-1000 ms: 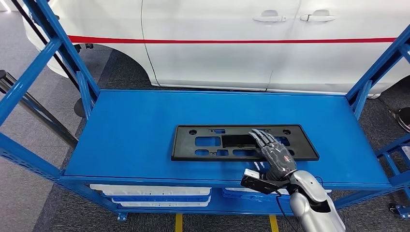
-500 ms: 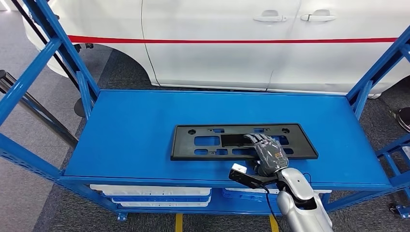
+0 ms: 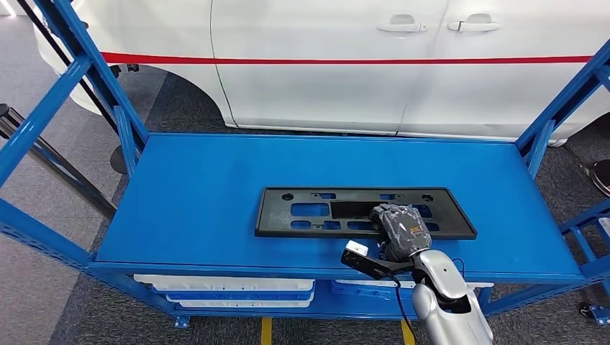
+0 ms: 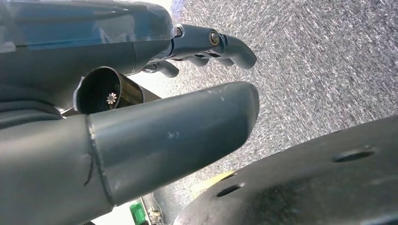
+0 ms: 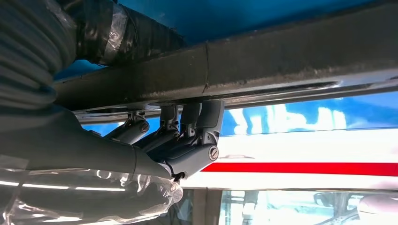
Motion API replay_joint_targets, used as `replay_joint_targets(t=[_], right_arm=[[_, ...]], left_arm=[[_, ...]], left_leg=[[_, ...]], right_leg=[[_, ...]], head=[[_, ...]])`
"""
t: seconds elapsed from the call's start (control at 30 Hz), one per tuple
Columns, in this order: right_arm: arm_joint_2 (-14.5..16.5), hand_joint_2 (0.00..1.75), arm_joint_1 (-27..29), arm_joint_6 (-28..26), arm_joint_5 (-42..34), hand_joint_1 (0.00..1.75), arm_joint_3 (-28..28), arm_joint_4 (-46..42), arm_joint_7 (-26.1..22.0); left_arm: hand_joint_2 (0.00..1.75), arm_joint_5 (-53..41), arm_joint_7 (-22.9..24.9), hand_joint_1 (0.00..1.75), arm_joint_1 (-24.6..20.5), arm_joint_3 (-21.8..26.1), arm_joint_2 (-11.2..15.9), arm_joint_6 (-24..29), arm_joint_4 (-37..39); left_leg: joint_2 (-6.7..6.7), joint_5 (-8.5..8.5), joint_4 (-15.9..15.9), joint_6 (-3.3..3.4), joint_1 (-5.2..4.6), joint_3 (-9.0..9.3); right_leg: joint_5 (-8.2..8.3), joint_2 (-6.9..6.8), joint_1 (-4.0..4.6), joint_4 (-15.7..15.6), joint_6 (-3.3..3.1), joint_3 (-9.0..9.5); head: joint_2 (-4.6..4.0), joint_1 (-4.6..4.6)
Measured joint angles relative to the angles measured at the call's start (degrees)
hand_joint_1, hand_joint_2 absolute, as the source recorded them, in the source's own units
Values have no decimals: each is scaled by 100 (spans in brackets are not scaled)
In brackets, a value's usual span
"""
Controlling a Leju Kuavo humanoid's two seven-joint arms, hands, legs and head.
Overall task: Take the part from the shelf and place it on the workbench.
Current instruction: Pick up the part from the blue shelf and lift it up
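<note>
The part, a long flat black plastic panel (image 3: 309,212) with several cut-outs, lies on the blue shelf deck (image 3: 201,172). My right hand (image 3: 401,228) sits on its near right portion, fingers curled down into an opening. The right wrist view has those fingers (image 5: 197,136) hooked over the panel's dark bar (image 5: 291,61), with the thumb on the bar's other side, so the hand grips the panel. My left hand (image 4: 117,70) hangs over grey carpet, its thumb (image 4: 178,131) and fingers (image 4: 220,44) apart and holding nothing.
Blue rack posts (image 3: 86,65) (image 3: 561,100) slant up at both ends of the deck. A white car (image 3: 360,65) with a red stripe stands close behind the rack. White trays (image 3: 230,291) lie on the lower level under the deck's front edge.
My right hand's fingers, stretched flat over the panel a second ago, have curled into its opening and closed on the bar. The arm drew slightly left and farther in.
</note>
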Motion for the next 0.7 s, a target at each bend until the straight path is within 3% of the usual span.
replay_joint_targets(t=[0.1, 0.47, 0.7], right_arm=[[8, 175, 3, 20, 57, 175, -30, -4, -72], [10, 175, 13, -31, -57, 175, -125, -35, -230], [-28, 175, 107, -168, -588, 175, -334, -778, -464]], left_arm=[[175, 110, -70, 0, -6, 44, -5, -44, 17], [175, 319, -343, 0, -38, 332, -17, 6, 71], [175, 164, -309, 0, -37, 438, -17, 49, 71]], left_leg=[[0, 0, 0, 0, 0, -1], [0, 0, 0, 0, 0, -2], [0, -1, 1, 1, -4, -6]], right_leg=[[0, 0, 0, -1, 0, 0], [0, 0, 0, -2, 0, 0], [0, -1, -6, -2, 0, -7]], head=[[0, -1], [0, 0], [0, -1]])
